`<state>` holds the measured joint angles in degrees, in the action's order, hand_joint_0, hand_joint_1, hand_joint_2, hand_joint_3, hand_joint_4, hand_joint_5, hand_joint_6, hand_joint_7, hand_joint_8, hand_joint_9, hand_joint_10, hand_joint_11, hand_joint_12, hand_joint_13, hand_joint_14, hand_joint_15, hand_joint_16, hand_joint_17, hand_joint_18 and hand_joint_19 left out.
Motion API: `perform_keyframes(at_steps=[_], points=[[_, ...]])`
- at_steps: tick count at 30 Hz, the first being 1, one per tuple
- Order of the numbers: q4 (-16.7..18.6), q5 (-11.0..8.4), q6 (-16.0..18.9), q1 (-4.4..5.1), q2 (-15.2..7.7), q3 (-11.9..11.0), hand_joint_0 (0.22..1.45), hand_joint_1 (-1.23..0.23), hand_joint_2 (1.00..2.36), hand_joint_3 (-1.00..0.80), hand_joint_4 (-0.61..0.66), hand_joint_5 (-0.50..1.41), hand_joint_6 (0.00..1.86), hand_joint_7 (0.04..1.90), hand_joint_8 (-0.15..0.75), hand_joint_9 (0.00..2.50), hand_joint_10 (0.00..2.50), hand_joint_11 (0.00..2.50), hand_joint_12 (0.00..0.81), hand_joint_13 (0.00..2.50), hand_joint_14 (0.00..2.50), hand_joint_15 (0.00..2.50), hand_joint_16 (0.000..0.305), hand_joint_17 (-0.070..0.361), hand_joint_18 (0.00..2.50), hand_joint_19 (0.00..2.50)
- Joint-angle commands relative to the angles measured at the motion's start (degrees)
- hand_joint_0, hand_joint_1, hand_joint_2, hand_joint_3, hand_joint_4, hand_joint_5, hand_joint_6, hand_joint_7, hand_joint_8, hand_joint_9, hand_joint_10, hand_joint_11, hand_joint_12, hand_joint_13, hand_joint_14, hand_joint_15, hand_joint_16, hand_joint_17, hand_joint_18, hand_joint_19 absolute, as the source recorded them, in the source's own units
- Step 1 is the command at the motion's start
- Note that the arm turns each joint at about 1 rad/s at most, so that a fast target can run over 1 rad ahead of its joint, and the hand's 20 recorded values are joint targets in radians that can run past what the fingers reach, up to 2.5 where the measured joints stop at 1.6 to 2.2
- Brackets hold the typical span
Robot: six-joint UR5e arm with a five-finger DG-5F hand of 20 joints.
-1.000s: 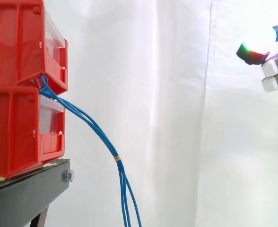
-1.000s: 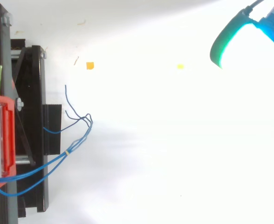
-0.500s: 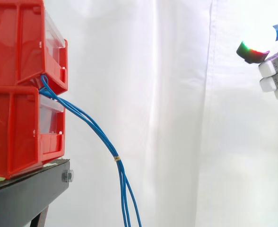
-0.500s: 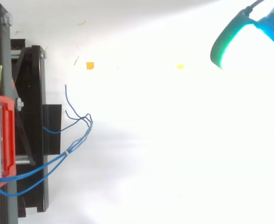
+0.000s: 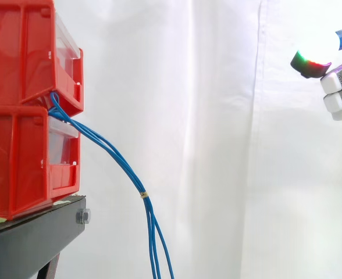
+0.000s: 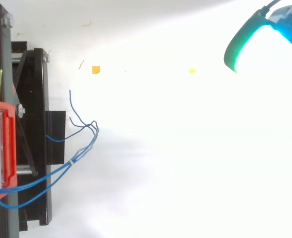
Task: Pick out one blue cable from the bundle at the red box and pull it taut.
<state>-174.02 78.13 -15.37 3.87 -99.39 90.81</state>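
Blue cables (image 5: 110,152) come out from between the stacked red bins (image 5: 25,104) on the black stand (image 5: 37,238), bound by a small yellow tie (image 5: 143,195) and hanging slack below it. My hand (image 5: 334,82) hovers well apart from them at the right edge, high up. Its fingers are loosely spread with nothing in them.
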Motion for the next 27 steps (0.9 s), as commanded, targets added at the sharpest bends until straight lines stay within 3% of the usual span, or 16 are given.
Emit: perform_keyframes(at_steps=[1, 6, 10, 27], points=[[0.00, 0.00, -0.01, 0.00, -0.01, -0.02, 0.55, -0.48, 1.00, -0.50, 0.14, -0.21, 0.50, 0.67, 0.256, 0.59, 0.00, 0.08, 0.255, 0.47, 0.00, 0.08, 0.022, 0.049, 0.14, 0.17], [0.00, 0.00, -0.01, 0.00, -0.01, -0.02, 0.55, -0.48, 1.00, -0.50, 0.13, -0.21, 0.50, 0.68, 0.254, 0.59, 0.00, 0.11, 0.288, 0.46, 0.00, 0.08, 0.029, 0.065, 0.21, 0.19], [0.00, 0.00, -0.01, 0.00, -0.01, 0.07, 0.55, -0.49, 1.00, -0.50, 0.14, -0.21, 0.50, 0.69, 0.263, 0.56, 0.00, 0.13, 0.326, 0.32, 0.00, 0.04, 0.036, 0.081, 0.09, 0.18], [0.00, 0.00, -0.01, 0.00, -0.01, -0.02, 0.55, -0.51, 1.00, -0.49, 0.15, -0.22, 0.50, 0.69, 0.263, 0.53, 0.01, 0.13, 0.323, 0.31, 0.00, 0.04, 0.038, 0.085, 0.11, 0.19]])
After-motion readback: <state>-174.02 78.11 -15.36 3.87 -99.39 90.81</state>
